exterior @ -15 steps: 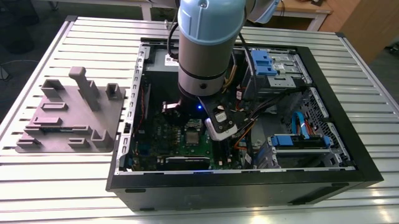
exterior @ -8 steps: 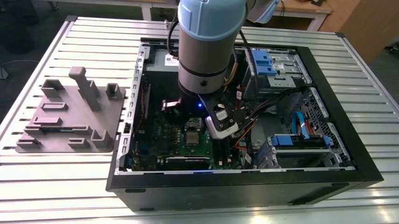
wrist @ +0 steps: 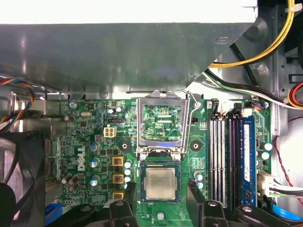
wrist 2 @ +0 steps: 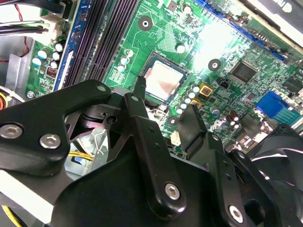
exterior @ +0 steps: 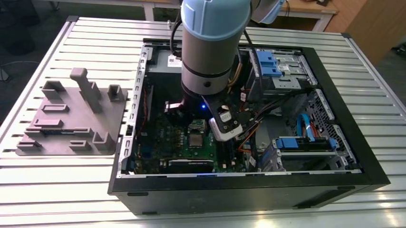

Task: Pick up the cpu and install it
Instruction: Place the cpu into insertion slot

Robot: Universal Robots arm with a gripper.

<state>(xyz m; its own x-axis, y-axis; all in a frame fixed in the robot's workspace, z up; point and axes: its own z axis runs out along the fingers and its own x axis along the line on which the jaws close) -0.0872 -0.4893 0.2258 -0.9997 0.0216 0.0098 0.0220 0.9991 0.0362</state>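
**Open gripper straddles the cpu in its motherboard socket**

A single robot arm reaches down into an open desktop computer case (exterior: 254, 190) lying on its side on a slatted metal table (exterior: 57, 180). The gripper (wrist 2: 166, 96) hangs low over the green motherboard (wrist: 85, 137), its two black fingers (wrist: 195, 196) spread apart and pinching nothing.

The cpu (wrist: 159, 183), a small flat square chip with a silvery-grey top, lies directly beneath the tool, centred in the gap between the fingertips. It sits flat and level inside its square socket frame. One finger stands to each side of the chip, just outside the socket's edges, and both appear clear of the metal top. Being square, the chip has no long axis; its edges run parallel to the finger faces.

Just beyond the fingertips, the socket's metal load plate (wrist: 161, 120) stands hinged up and open, so the chip is not clamped down. Outside one finger run the long black memory slots (wrist: 222, 156); outside the other, farther off, is a black case fan (wrist: 14, 165).

From how things lie, the chip looks not yet grasped, with the gripper about to close on it.
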